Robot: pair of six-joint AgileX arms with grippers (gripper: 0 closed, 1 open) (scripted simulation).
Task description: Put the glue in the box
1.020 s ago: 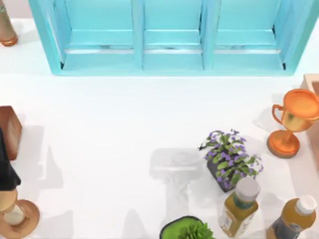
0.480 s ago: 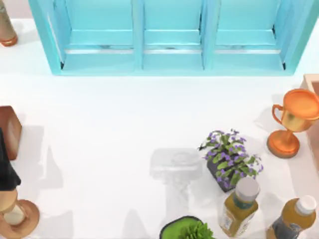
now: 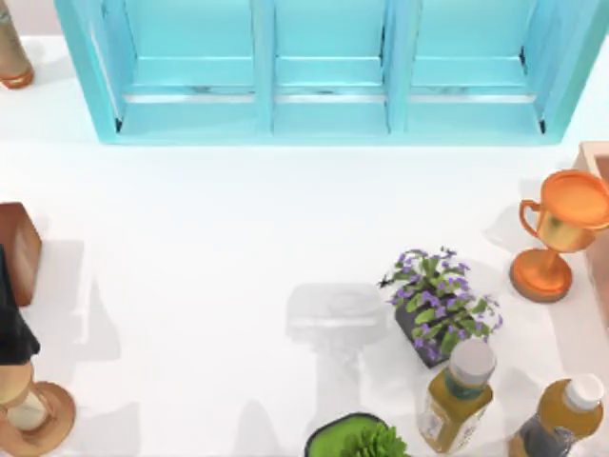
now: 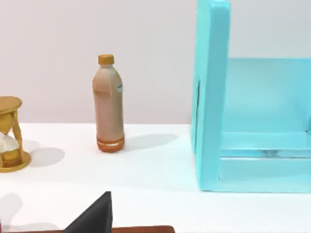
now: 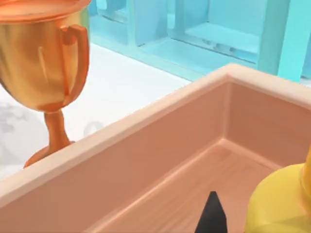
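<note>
Turquoise wood forms the box (image 3: 324,119) along the bench's (image 3: 238,248) far edge, its three compartments bare. At the bench's right side, a tan box (image 5: 160,160) holds the glue (image 5: 279,206), of which a rounded yellow body shows. A dark end effector tip (image 5: 212,213) sits just beside it; its opening I cannot tell.

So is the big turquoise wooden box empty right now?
Empty as far as visible: the turquoise wooden box shows bare floors in all three compartments from above, though their far ends are cut off.

Rendered tabletop scene: plain white table (image 3: 209,248), blank wall, scattered props like trophy (image 3: 557,233), hourglass (image 4: 9,133)
</note>
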